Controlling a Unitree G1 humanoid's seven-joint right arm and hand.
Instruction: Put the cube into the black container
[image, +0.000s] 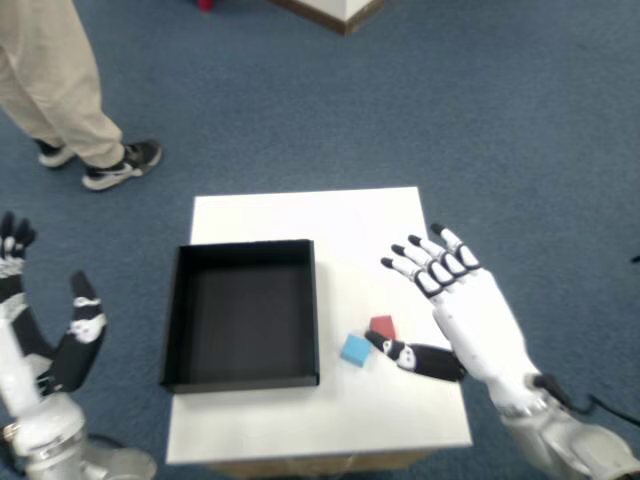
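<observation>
Two cubes are seen on the white table (300, 215), a red cube (382, 326) and a blue cube (354, 349), lying just beside each other at about 3 o'clock from the black container (241, 312), close to its right wall but outside it. Nothing is seen inside the container. The task does not say which cube is meant, so a wrong pick is one risk. The right hand (455, 310) is held above the table's right side, at about 3 o'clock from the cubes, spread wide with its fingers (425, 262) fanned toward 11 o'clock and nothing held. Its thumb (405, 354) is stretched toward 9 o'clock and lies just beside the red cube, its tip at the cube's 8 o'clock corner; whether it touches cannot be told. Because the cubes sit so near each other, a closing grasp is judged likely to catch both, or to push the blue one against the container wall. A thumb pressed in low from the side could also slide the red cube away rather than pinch it. The left hand (50, 345) is seen raised off the table at 9 o'clock, holding nothing.
</observation>
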